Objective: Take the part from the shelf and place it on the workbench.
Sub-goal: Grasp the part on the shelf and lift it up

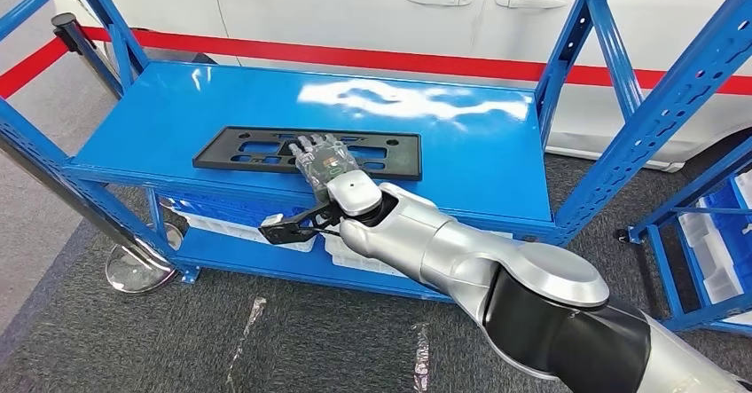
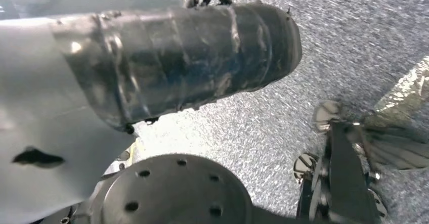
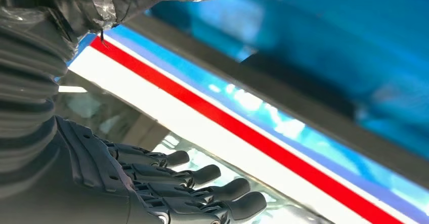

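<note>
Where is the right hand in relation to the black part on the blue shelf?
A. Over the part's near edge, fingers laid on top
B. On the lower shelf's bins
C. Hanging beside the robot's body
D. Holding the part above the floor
A: in the head view the right hand lies fingers-forward over the near edge of the flat black part, which lies on the blue shelf.

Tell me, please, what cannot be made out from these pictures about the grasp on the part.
- Head view: the right hand lies over the black frame part on the blue shelf; the hand hides whether its fingers grip.
- Right wrist view: fingers extended; the shelf is blurred, the part unclear.
- Left wrist view: the left hand is blurred, its fingers cut off by the edge.
</note>
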